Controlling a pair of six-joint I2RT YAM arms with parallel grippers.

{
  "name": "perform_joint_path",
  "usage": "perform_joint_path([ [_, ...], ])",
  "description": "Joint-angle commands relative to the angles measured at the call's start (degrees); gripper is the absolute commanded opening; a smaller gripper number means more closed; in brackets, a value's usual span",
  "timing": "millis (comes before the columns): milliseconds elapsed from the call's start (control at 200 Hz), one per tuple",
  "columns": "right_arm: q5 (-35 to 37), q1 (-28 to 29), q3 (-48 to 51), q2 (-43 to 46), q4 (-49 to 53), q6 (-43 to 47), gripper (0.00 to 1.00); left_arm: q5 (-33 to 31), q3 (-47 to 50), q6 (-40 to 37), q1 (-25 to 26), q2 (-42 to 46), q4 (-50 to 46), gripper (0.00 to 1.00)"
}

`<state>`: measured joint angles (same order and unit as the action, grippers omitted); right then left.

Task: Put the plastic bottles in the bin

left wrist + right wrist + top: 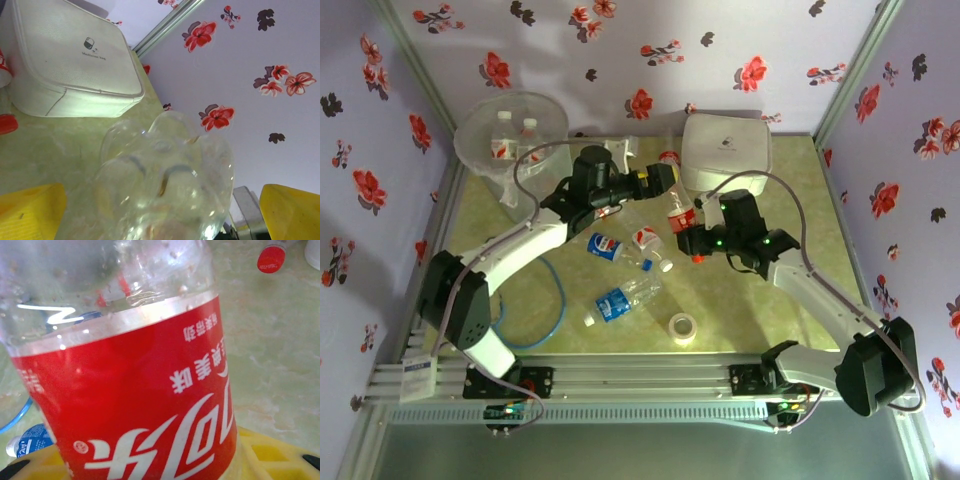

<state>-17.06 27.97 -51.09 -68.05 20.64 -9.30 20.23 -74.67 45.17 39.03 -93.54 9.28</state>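
1. Back-left on the table you have the bin (pixel 510 110), upright, with two bottles (pixel 503 147) inside, both with red labels and white caps.
2. Right gripper (pixel 692 240): clamped on a red-label bottle (pixel 680 213) near the middle of the table. Its wrist view gives you the label (pixel 140 405) close up, with a yellow finger (pixel 272 452) against its lower edge.
3. Left gripper (pixel 665 180): jaws spread wide, gripping nothing. In its wrist view a clear bottle base (pixel 165 175) sits between the yellow fingers (pixel 30 212), with a gap on each side. I can't tell you which bottle that is in the overhead view.
4. Loose on the table on the near side of both grippers:
   - a blue-label bottle (pixel 605 246) lying down
   - a red-and-white labelled bottle (pixel 648 238) just beside it
   - a second blue-label bottle (pixel 618 302) lying nearer the arm bases
5. A red-capped bottle (pixel 668 158) is at the back, just left of the white box (pixel 725 150).
6. You also have a tape roll (pixel 683 328) near the front edge, right of the second blue-label bottle, and a blue cable (pixel 545 300) looped on the left side.
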Motion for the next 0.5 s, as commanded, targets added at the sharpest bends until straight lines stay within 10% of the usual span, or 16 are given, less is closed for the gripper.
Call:
perform_joint_path([
  [0, -1.72, 0.69, -0.33, -0.37, -1.98, -0.81, 0.36, 1.04, -2.90, 0.38, 0.53, -1.74, 2.24, 0.96],
  [380, -2.01, 0.86, 0.21, -0.24, -2.31, -0.72, 0.39, 0.97, -6.15, -0.82, 0.64, -4.55, 0.67, 0.57],
  [495, -1.88, 0.86, -0.11, 0.31, -2.28, -0.72, 0.59, 0.46, -9.10, -3.55, 0.47, -4.64, -2.62, 0.48],
])
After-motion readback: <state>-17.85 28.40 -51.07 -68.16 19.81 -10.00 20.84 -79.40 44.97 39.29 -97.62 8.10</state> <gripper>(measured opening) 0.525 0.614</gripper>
